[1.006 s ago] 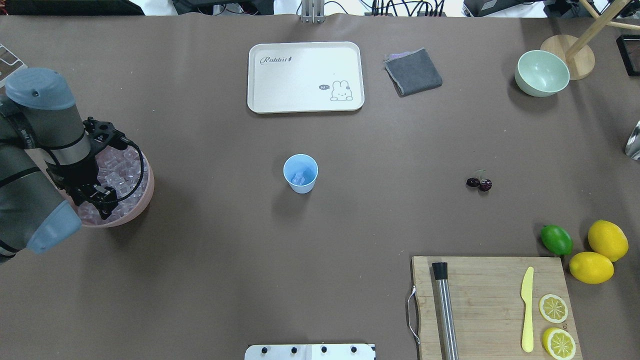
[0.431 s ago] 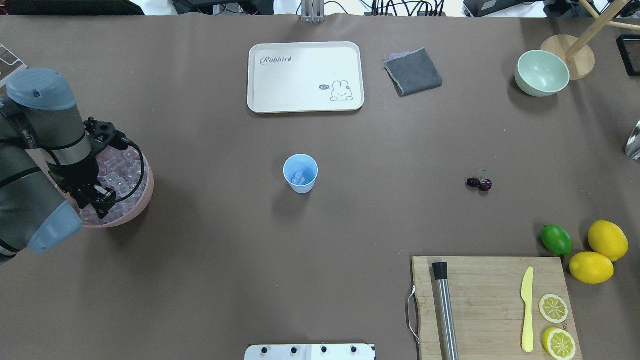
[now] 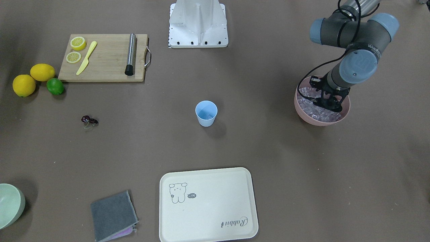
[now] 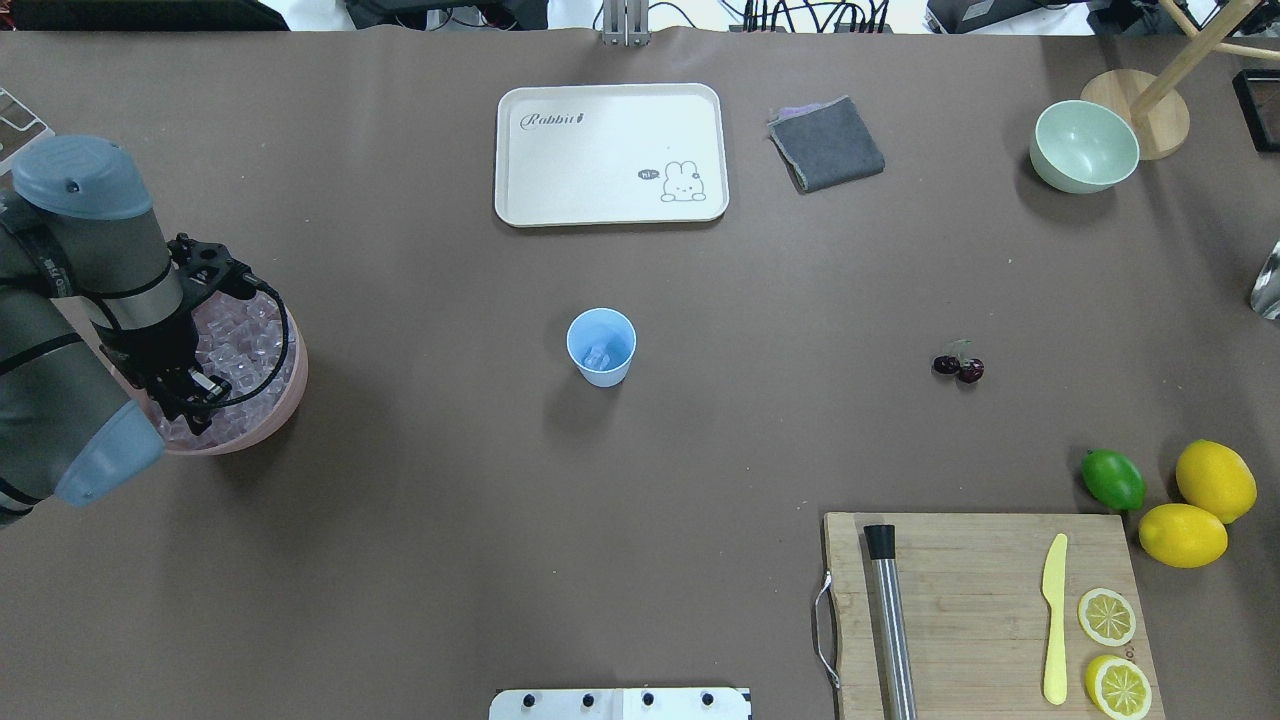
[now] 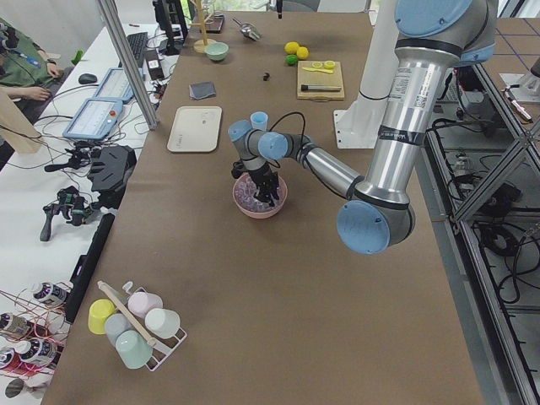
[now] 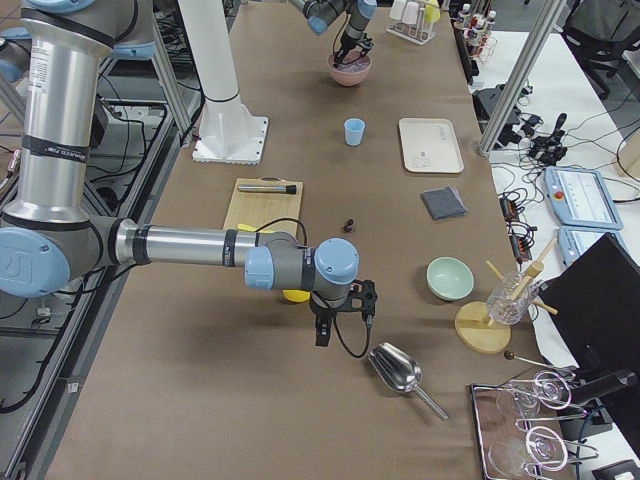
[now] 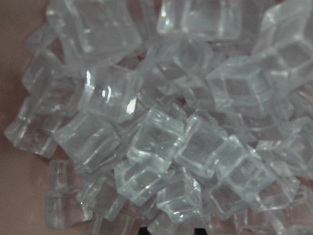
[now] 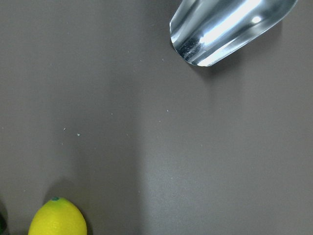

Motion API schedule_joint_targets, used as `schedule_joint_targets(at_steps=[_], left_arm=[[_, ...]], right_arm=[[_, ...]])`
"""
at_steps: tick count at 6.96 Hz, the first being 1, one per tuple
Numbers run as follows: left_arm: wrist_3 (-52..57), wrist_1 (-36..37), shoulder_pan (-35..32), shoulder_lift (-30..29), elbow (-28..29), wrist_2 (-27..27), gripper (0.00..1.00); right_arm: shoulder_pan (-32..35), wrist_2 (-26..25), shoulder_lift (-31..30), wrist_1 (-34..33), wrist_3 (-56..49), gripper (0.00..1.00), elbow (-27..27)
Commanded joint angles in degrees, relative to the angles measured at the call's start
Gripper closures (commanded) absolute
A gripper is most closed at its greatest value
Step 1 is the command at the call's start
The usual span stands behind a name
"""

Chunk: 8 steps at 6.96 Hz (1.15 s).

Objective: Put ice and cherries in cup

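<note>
**Front-facing view.** The left gripper (image 3: 331, 102) is lowered into the pink bowl (image 3: 319, 121) at the right of the frame, among the ice (image 3: 310, 108). The cup (image 3: 206, 114) stands upright at centre. The cherries (image 3: 89, 121) lie on the table (image 3: 268, 151) at the left, well apart from the cup.

**Overhead view.** The left gripper (image 4: 195, 400) sits over the pink bowl (image 4: 285, 410) at the left edge. The cup (image 4: 601, 350) at centre has some ice in its bottom. The cherries (image 4: 958, 367) lie right of centre, above the cutting board (image 4: 980, 600).

**Left side view.** The near arm reaches down into the pink bowl (image 5: 260, 207) at mid-frame. The cup (image 5: 259, 120) stands beyond it, higher in the frame.

**Right side view.** The right gripper (image 6: 322, 335) points down at the table in the lower centre, near a metal scoop (image 6: 395, 370). It is wide open.

**Left wrist view.** Ice (image 7: 161, 142) fills the frame. Two dark fingertips (image 7: 143, 230) show at the bottom edge, apart, with cubes between them.

**Right wrist view.** The metal scoop (image 8: 230, 27) is at the upper right and a lemon (image 8: 57, 218) at the lower left.
</note>
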Motion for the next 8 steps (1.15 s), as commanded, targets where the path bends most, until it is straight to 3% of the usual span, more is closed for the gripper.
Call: schedule_joint_targets(at_steps=[1, 2, 6, 8], left_arm=[[0.2, 0.1, -0.2, 0.0, -0.1, 0.0, 0.98], [0.3, 1.2, -1.0, -0.4, -0.3, 0.0, 0.99], [6.1, 15.0, -7.2, -12.6, 3.3, -0.6, 1.00], [5.4, 15.5, -10.9, -14.0, 4.5, -8.0, 1.00]], right_arm=[[0.0, 0.0, 0.1, 0.1, 0.0, 0.00, 0.0], [0.0, 0.0, 0.0, 0.0, 0.0, 0.00, 0.0], [0.0, 0.0, 0.0, 0.0, 0.0, 0.00, 0.0], [0.0, 0.0, 0.1, 0.0, 0.0, 0.00, 0.0]])
